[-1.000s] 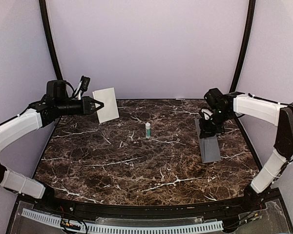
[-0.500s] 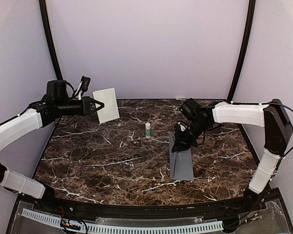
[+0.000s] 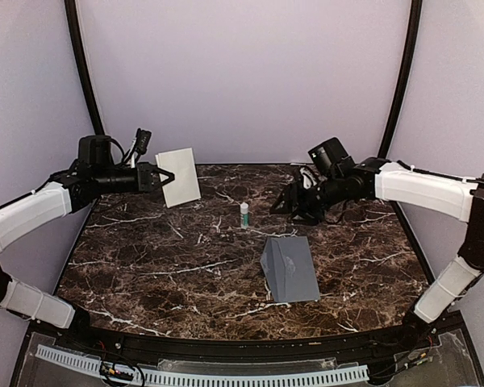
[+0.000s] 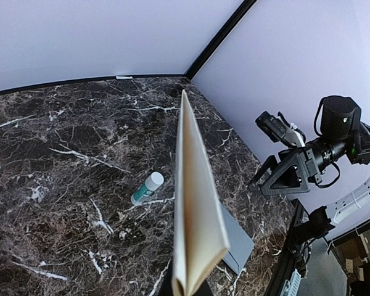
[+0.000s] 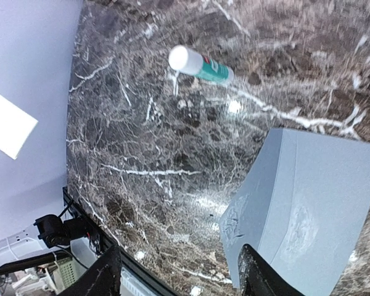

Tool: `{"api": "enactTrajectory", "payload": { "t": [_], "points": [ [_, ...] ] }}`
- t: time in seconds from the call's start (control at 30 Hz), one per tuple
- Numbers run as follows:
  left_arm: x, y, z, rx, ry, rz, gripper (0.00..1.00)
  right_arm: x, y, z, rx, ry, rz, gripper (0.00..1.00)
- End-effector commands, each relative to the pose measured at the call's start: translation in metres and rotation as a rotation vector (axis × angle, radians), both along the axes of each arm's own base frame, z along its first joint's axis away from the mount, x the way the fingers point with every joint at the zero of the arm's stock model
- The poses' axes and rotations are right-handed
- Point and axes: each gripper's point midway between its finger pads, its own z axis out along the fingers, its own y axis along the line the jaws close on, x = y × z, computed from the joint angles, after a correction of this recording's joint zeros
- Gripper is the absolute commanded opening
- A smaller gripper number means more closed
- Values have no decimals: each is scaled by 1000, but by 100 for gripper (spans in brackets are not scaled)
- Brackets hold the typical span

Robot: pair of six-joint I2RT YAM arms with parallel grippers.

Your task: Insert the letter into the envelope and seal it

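Observation:
The slate-grey envelope (image 3: 290, 268) lies flat on the marble table just right of centre, its flap side (image 5: 253, 216) slightly raised toward the left. Above and behind it my right gripper (image 3: 284, 203) hangs open and holds nothing; in its own view the open gripper (image 5: 180, 277) frames bare table beside the envelope (image 5: 314, 216). At the back left, well above the table, my left gripper (image 3: 163, 176) is shut on the cream letter (image 3: 180, 176). The left wrist view shows the folded letter (image 4: 194, 203) edge-on, rising from the gripper (image 4: 186, 290), with the envelope (image 4: 237, 243) beyond it.
A small white and green glue stick (image 3: 244, 214) stands near the table's middle back, between the two grippers; the glue stick (image 5: 200, 66) also shows in the right wrist view. The table's black front rim (image 3: 226, 347) runs along the near side.
My right gripper carried the envelope from the right side to the centre, opened, let it drop flat and pulled back upward. The left gripper with the letter barely moved.

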Motion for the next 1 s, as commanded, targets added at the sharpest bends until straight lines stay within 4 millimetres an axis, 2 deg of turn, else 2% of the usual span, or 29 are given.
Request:
{"api": "enactTrajectory", "payload": {
  "t": [0.0, 0.2, 0.33, 0.43, 0.53, 0.73, 0.77, 0.8, 0.83, 0.87, 0.97],
  "points": [
    [-8, -9, 10, -76, -14, -61, 0, 8, -19, 27, -13, -194, -47, 64],
    [-27, -35, 7, -125, 39, -87, 0, 2, -42, 40, -7, -341, -79, 68],
    [-54, -71, -4, -158, 137, -129, 0, -5, -56, 37, -33, -384, -90, 68],
    [-80, -100, -11, -187, 189, -171, 0, -9, -72, 23, -77, -388, -125, 69],
    [-97, -123, -29, -213, 284, -179, 0, -14, -84, 9, -93, -380, -149, 70],
    [-127, -176, -66, -231, 438, -219, 0, -23, -94, -23, -90, -344, -147, 71],
    [-128, -183, -76, -224, 456, -225, 0, -24, -97, -28, -102, -336, -147, 72],
    [-132, -191, -76, -225, 463, -236, 0, -25, -97, -34, -112, -329, -144, 71],
    [-132, -196, -89, -201, 487, -230, 0, -26, -99, -39, -123, -324, -142, 72],
    [-133, -202, -89, -198, 490, -232, 0, -27, -100, -45, -131, -316, -138, 72],
    [-129, -211, -109, -168, 522, -208, 0, -30, -102, -61, -151, -289, -115, 72]
  ]
}}
